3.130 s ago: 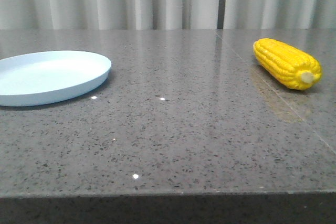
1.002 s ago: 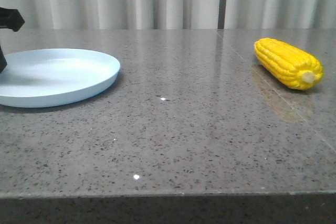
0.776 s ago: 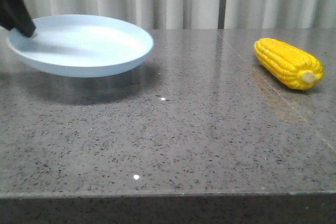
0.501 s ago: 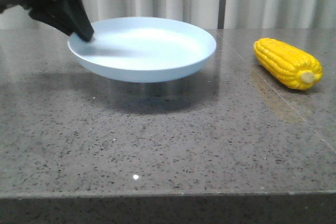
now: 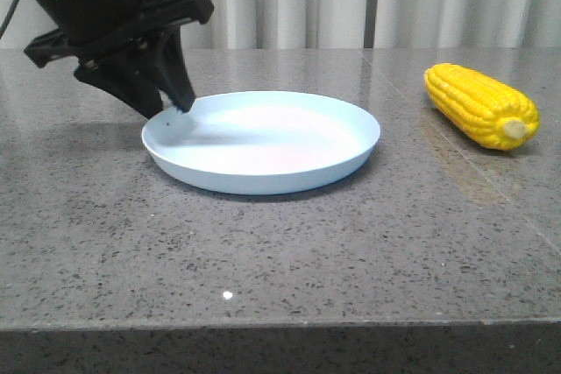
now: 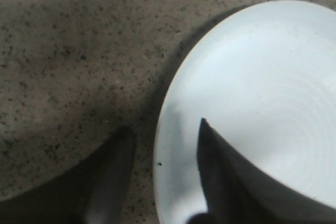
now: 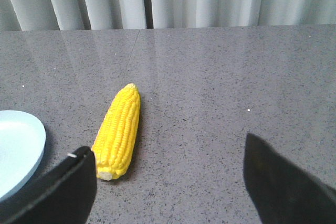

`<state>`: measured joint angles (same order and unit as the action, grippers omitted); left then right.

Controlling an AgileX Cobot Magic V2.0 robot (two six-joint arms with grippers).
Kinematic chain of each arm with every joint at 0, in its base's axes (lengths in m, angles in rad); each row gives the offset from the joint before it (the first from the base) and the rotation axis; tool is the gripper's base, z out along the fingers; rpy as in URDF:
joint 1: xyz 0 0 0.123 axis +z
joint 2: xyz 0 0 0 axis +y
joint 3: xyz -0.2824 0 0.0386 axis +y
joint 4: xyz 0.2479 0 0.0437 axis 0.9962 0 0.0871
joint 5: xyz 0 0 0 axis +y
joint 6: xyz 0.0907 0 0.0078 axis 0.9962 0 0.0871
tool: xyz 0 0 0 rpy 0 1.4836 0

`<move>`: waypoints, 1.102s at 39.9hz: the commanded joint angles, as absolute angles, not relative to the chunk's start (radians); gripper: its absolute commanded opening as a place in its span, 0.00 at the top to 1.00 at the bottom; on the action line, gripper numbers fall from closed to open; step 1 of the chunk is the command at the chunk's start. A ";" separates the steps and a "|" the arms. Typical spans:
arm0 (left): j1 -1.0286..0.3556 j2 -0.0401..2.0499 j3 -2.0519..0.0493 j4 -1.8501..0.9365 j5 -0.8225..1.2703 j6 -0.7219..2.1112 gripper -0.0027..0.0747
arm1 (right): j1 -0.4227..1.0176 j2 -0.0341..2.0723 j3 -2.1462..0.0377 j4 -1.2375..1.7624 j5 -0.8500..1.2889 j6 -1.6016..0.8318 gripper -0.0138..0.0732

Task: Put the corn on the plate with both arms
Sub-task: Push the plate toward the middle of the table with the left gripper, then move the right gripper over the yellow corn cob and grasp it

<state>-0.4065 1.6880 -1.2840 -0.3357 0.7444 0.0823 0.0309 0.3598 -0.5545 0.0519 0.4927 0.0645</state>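
Now my left gripper (image 5: 178, 104) sits at upper left of the front frame, its dark fingers (image 6: 113, 174) astride the plate's far-left rim, one outside, one inside. They are opening, so I call it letting go of the plate (image 5: 263, 142). Plate is pale blue, round, shallow, centre of the frame, apparently resting on the grey speckled table (image 5: 280, 251). The corn (image 5: 480, 105) lies on the table at right of the frame, well apart from the plate, pale stub end toward the camera. In the right wrist view my right gripper (image 7: 168, 182) has fingers spread wide, holding nothing, above the table, corn (image 7: 118, 130) ahead of it, plate edge (image 7: 21, 150) at lower left.
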 commanded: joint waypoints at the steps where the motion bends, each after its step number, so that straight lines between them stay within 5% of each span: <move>1: -0.394 1.610 -1.346 -0.315 0.750 0.078 0.35 | 0.023 0.375 -0.590 0.052 0.419 0.057 0.15; 5: -0.377 1.562 -1.370 -0.250 0.791 0.078 0.38 | 0.023 0.375 -0.590 0.052 0.419 0.057 0.15; 24: -0.354 1.294 -1.248 0.243 0.982 -0.162 0.99 | 0.023 0.375 -0.590 0.052 0.419 0.057 0.15; 44: -0.358 0.635 -0.703 0.236 0.446 -0.162 0.99 | 0.023 0.375 -0.590 0.052 0.419 0.057 0.15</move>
